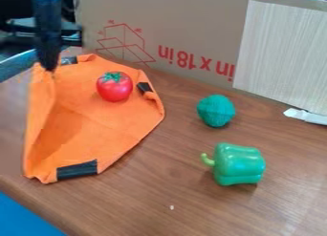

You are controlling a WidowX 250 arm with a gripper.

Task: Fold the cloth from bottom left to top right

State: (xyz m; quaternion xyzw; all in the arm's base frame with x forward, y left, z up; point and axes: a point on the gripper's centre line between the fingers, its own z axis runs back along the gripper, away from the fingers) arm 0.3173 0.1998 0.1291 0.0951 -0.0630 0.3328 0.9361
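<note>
- Gripper (48,68) hung at the upper left of the camera view, pointing down, fingers closed on the cloth.
- Cloth (99,127): orange, pinched at its left edge, right at the fingertips. That edge stood up in a peak – a steep flap ran from the tips down toward the near end.
- Rest of the cloth spread right of and below the gripper, creased, not folded over.
- Three black patches on the cloth rim: far patch (69,60) just right of the tips, side patch (145,88) farther right and a bit lower, near patch (76,169) well below.
- Tomato (115,88): red, green top, sat on the cloth, right of the gripper and slightly lower. Not touching the gripper.
- Ball (216,111): green, on the table (153,182), well right of the gripper, off the cloth.
- Pepper (237,164): green, on its side, stem toward the cloth – right of and well below the gripper, nearer than the ball.
- Box (185,20): cardboard, red markings, stood behind and right of the gripper.
- Panel (281,53): pale, upright against the box, far right of the gripper.
</note>
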